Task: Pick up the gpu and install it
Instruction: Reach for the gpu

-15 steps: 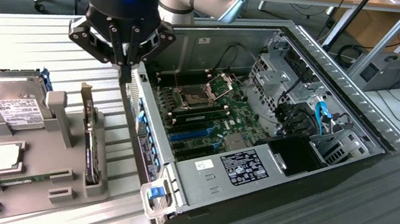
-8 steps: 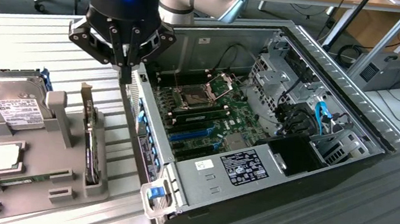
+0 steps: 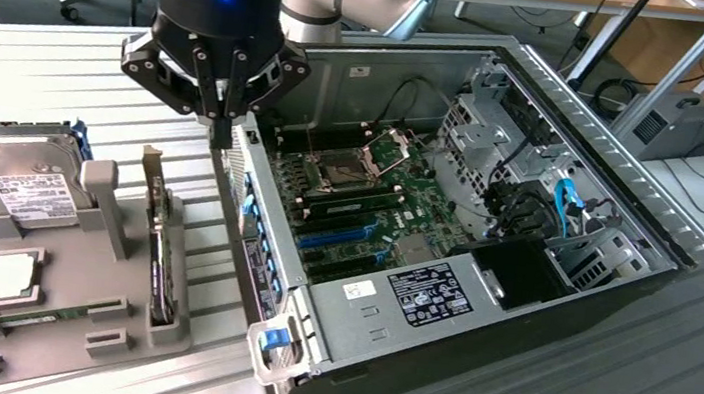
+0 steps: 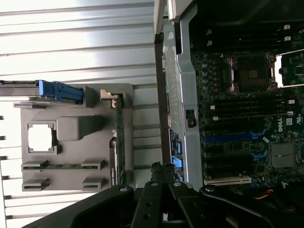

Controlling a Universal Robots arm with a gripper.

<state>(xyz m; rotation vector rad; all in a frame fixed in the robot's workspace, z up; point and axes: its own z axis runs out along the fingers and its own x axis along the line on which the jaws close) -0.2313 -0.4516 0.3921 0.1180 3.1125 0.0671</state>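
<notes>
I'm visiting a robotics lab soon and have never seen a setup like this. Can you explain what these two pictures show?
This is a robot arm with a black gripper. Its fingers are shut and hold nothing. One picture comes from a camera off the arm that takes in the whole scene. The other comes from a camera on the wrist, looking down past the gripper.

On the slatted table stands an open computer case with its motherboard exposed. Beside it, a grey holder carries parts: a hard drive, a processor chip, a memory stick and the gpu, a green card standing on edge in a slot.

The gripper hangs roughly between holder and case, touching neither.
</notes>
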